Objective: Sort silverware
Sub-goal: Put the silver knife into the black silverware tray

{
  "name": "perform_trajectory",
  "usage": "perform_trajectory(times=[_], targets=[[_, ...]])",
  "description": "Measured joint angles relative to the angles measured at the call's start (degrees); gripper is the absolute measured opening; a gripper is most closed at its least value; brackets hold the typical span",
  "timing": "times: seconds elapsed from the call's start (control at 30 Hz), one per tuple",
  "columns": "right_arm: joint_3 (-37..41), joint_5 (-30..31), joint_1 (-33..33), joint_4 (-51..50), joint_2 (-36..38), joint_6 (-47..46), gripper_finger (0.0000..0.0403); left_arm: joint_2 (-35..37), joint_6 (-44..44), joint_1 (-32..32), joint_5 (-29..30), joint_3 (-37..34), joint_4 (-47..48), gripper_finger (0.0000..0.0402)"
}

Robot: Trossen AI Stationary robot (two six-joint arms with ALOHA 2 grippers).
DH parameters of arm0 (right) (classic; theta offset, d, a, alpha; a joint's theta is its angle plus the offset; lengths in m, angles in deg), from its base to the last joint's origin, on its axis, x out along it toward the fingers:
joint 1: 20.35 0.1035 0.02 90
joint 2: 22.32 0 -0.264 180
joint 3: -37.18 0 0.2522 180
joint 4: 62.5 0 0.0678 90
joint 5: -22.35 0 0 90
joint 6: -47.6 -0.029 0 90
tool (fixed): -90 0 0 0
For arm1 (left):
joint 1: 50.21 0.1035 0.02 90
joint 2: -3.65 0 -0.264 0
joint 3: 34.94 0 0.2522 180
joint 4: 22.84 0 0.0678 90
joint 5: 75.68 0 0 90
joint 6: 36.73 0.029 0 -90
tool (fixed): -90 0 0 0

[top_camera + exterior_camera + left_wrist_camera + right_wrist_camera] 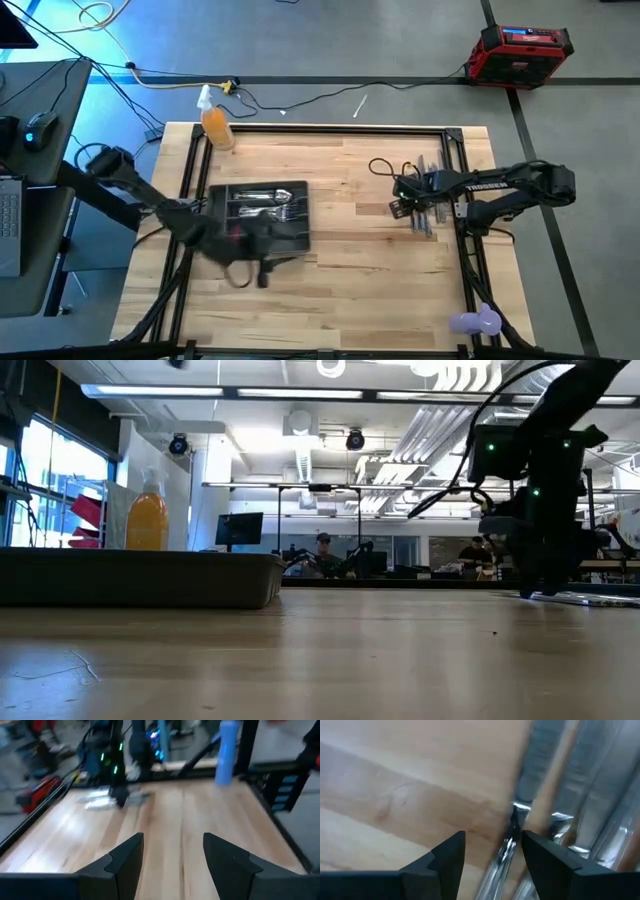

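Stretching under bright ceiling lights [300, 393], pale wooden table [350, 190] bearing silverware [428, 205].

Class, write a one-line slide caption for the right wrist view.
Right pincer, open, low over loose silverware on the wooden table, one piece between its fingers.

Between the grey tray [296, 188] and the loose silverware [424, 215] you have bare tabletop [350, 260] to pass. The orange bottle [216, 124] stands behind the tray; the left arm [150, 205] crosses its near edge.
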Motion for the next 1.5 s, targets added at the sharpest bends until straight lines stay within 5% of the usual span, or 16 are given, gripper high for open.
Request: perform_trajectory(times=[0.13, 0.43, 0.83, 1.0, 1.13, 1.23, 1.5], targets=[[1.58, 0.88, 2.34, 2.73, 0.07, -2.2, 0.0183, -5.91, 1.48, 9.92, -12.83, 0.06, -9.61, 0.0186], [0.2, -1.14, 11.38, 14.64, -1.71, -5.15, 0.0183, -24.6, 3.41, 21.61, -22.59, 8.34, -10.67, 0.0173], [-0.56, 2.11, 24.03, 19.93, -1.93, -0.01, 0.0183, -45.52, 8.51, 21.9, -23.0, 29.59, 7.73, 0.0121], [-2.07, 7.36, 32.88, 21.82, -1.84, -6.57, 0.0183, -46.9, 7.99, 21.93, -24.25, 29.88, 9.96, 0.0115], [-1.54, 9.1, 37.75, 22.56, -3.68, -19.22, 0.0183, -46.81, 8.05, 21.69, -31.74, 29.88, 10.47, 0.0109], [-0.96, 7.36, 38.96, 23.09, -6.27, -25.01, 0.0183, -47.22, 8.27, 21.22, -35.46, 29.89, 8.22, 0.0101], [-1.23, 7.27, 36.81, 30.95, -13.59, -29.63, 0.0183, -51.92, 11.46, 20.25, -33.02, 31.03, 3.14, 0.0072]])
